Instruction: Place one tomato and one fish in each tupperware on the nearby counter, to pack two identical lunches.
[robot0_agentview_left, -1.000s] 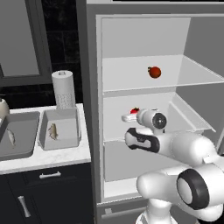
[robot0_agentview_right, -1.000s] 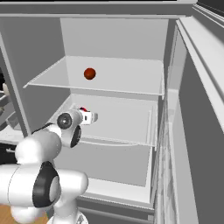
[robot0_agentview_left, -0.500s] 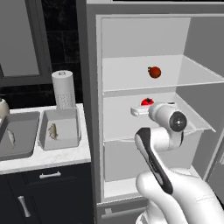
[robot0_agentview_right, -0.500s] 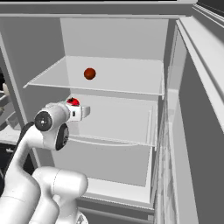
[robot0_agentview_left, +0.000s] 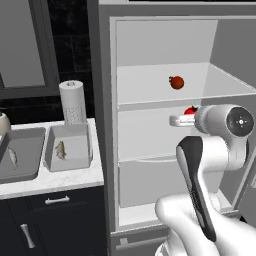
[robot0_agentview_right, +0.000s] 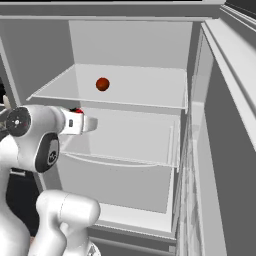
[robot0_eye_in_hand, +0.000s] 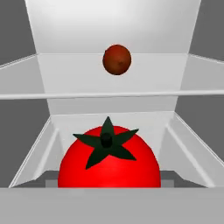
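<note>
fingers inside fridge, middle shelf, clasping bright red tomato, frame centre-right. second, darker tomato on upper shelf. two tupperware on table, lower left, one fish each.

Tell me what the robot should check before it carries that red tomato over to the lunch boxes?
1. Tomato held by the pincer: cannot tell. In the hand view the near tomato sits right in front, but the fingertips are hidden.
2. Fridge door open: ok; the shelves are in plain sight.
3. Second tomato left for later: ok, on the upper shelf.
4. Fish already packed: ok. The lighter box holds a fish; the darker box holds another fish.
5. Room for a tomato in each box: ok, bare floor beside each fish.
</note>
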